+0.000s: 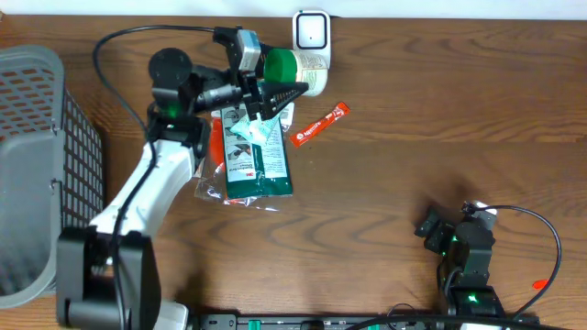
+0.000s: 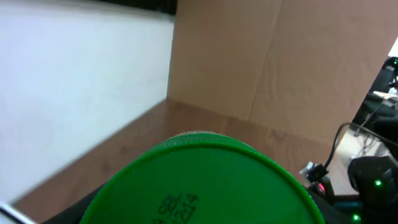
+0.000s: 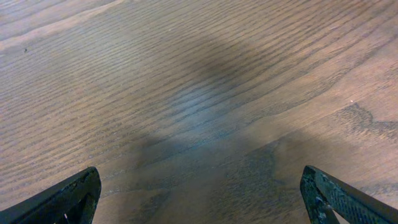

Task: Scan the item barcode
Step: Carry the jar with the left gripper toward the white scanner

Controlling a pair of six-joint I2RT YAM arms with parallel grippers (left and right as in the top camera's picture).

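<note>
While the left pincer point(image 1: 273, 81) holds the green-lidded jar point(image 1: 293, 69) just beside the white scanner point(image 1: 312, 30) at the back of the tabletop point(image 1: 413, 110), the right pincer point(image 3: 199, 196) sits wide open and empty, so I think the scan is close but not surely done.

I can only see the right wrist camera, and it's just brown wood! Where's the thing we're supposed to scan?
Observer: The left hand is gripping a green-lidded jar at the far side of the table.
Kid: Is the scanner near it?
Observer: Yes, the white scanner sits right beside the jar, at the table's back edge.
Kid: Is there other stuff too?
Observer: A green packet and a red sachet lie just below the jar, and a grey basket stands on the left.
</note>
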